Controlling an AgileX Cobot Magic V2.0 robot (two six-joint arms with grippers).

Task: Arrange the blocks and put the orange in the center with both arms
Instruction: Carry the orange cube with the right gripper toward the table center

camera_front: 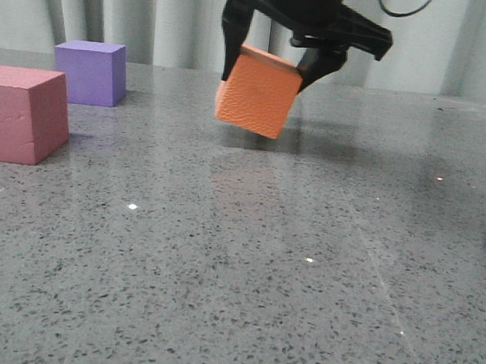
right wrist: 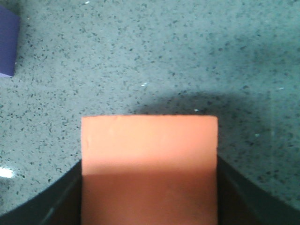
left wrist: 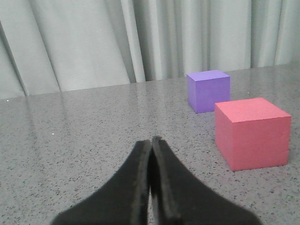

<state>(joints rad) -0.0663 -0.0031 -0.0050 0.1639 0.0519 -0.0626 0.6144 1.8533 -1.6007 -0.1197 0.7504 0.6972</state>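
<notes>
Orange cube [camera_front: 258,92] held between the fingers of the right gripper [camera_front: 269,59], tilted, its lower corner close above the table [camera_front: 302,284]; contact with the surface not possible to judge from the front view. Seen in the right wrist view as a flat orange face [right wrist: 149,168] filling the space between the two dark fingers [right wrist: 56,201], so clamped firmly from both sides, shadow cast on the speckled top behind it.

Left gripper [left wrist: 151,154] pressed together with nothing between the fingers, held level well above bare table, near the pink-red cube [left wrist: 252,133] and short of it. No grasp begun there.

Taking the pink-red cube [camera_front: 17,115] as landmark: purple cube [camera_front: 90,71] just behind it and slightly to its right, apart but near; orange cube well off to its right and farther back, roughly level with the purple one in depth.

Progress, as a judgement: early to middle. Orange picked up but not set down. No line of three formed yet, since pink-red and purple sit bunched together at one side with no gap between them wide enough for a third cube. Left to do, probably: spreading pink-red and purple apart with the left arm, lowering orange into the gap, releasing, squaring the row. Tilt of the held cube worth watching on set-down, since a corner landing first could roll it.
</notes>
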